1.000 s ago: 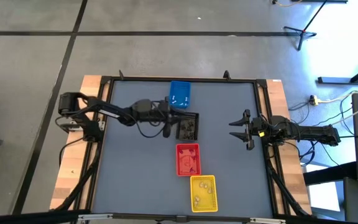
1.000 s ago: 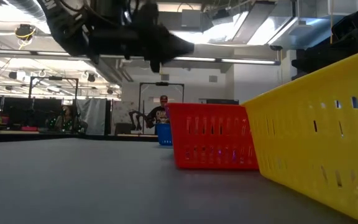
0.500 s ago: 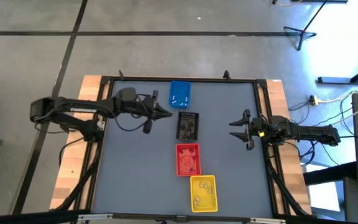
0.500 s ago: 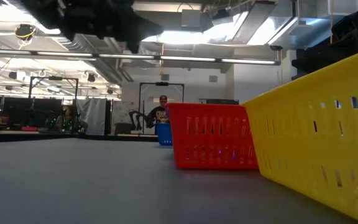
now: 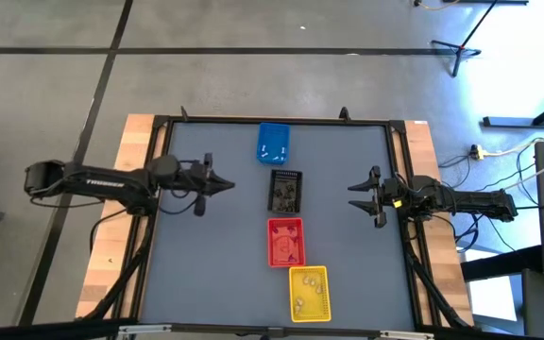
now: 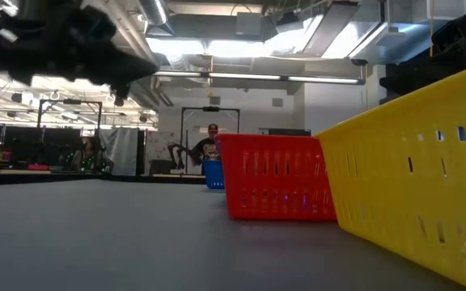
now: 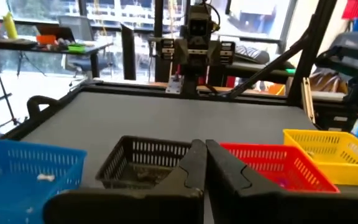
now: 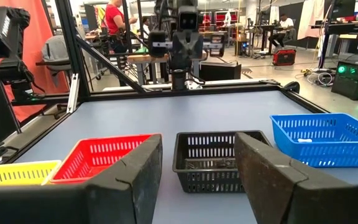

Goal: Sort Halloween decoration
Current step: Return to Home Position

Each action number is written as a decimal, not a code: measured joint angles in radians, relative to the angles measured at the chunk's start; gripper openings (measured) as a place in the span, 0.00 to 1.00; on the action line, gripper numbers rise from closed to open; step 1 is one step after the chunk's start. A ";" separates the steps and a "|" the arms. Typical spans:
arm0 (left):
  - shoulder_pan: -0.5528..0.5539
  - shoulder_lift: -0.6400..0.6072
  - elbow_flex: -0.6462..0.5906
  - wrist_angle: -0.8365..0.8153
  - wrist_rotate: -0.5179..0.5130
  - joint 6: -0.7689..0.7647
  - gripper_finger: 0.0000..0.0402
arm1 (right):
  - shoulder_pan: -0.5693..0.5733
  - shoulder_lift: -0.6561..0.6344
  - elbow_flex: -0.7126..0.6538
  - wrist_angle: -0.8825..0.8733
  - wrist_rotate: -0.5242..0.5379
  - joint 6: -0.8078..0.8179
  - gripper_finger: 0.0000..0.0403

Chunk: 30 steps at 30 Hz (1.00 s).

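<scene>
Grip empty on both sides: left fingers point(image 5: 225, 184) pressed together, raised above counter point(image 5: 206, 274) at nine o'clock; right fingers point(image 5: 357, 188) spread wide at three o'clock. Between, Halloween decoration pieces point(image 5: 272, 151) inside blue bin point(image 5: 273, 127), black bin point(image 5: 285, 174), red bin point(image 5: 285, 223), yellow bin point(image 5: 310, 270), lined twelve to six.

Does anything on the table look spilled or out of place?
Nothing stands out. The blue tray, black tray, red tray and yellow tray sit upright in a row; left gripper and right gripper hover at opposite sides.
</scene>
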 joint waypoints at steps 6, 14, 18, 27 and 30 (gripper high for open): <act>-0.001 -0.122 -0.168 0.123 -0.009 -0.008 0.00 | 0.000 0.000 0.000 0.000 0.000 0.000 0.49; -0.001 -0.238 -0.198 0.023 -0.010 -0.053 0.00 | 0.000 0.000 0.000 0.000 0.000 0.000 0.49; -0.001 -0.296 -0.198 -0.021 -0.010 -0.056 0.00 | 0.000 0.000 0.000 0.000 0.000 0.000 0.49; -0.001 -0.446 -0.198 -0.042 -0.033 -0.056 0.00 | 0.000 0.000 0.000 0.000 0.000 0.000 0.49; -0.001 -0.498 -0.198 -0.042 -0.032 -0.056 0.00 | 0.000 0.000 0.000 0.000 0.000 0.000 0.49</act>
